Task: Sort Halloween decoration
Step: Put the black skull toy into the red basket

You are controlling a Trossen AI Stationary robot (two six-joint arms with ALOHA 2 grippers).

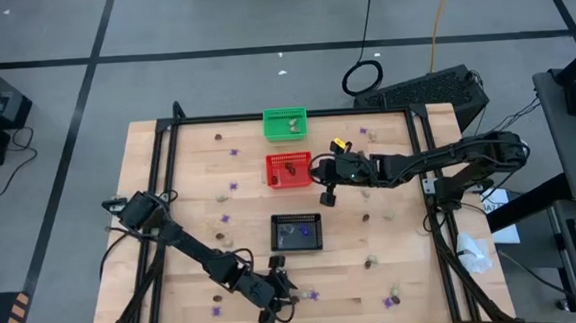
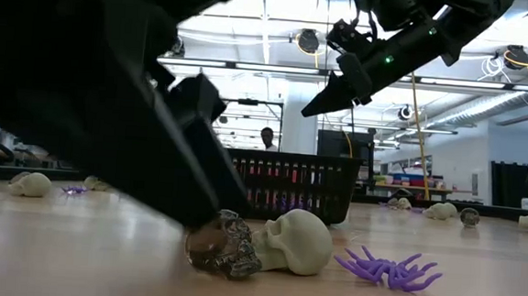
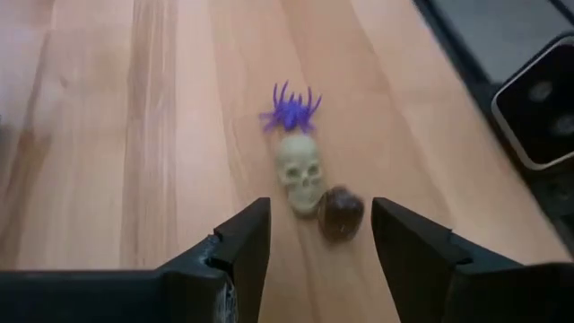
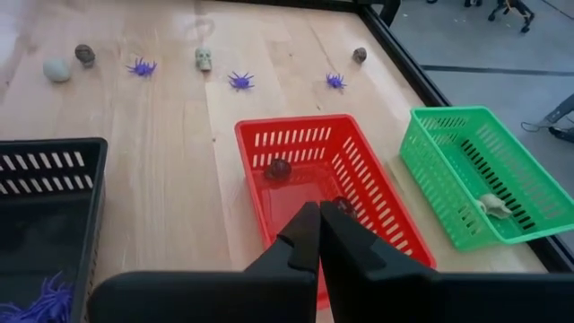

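Close to the table's near edge, my left gripper (image 1: 284, 300) (image 3: 321, 244) is open. A dark brown skull (image 3: 342, 213) (image 2: 224, 245) lies on the wood just ahead of the gap between its fingers. Behind that lie a cream skull (image 3: 300, 170) (image 2: 297, 242) and a purple spider (image 3: 290, 108) (image 2: 390, 269). My right gripper (image 4: 320, 213) (image 1: 326, 187) hangs shut with nothing in it, above the right end of the red basket (image 4: 359, 152) (image 1: 289, 169). Two dark trinkets lie in that basket.
The green basket (image 1: 286, 124) (image 4: 466, 135) at the far side has a cream piece (image 4: 493, 205) in it. The black basket (image 1: 297, 231) (image 4: 45, 170) at mid-table holds purple spiders (image 4: 45, 301). More trinkets are scattered over the wood. Black rails (image 1: 159, 189) run along the table's sides.
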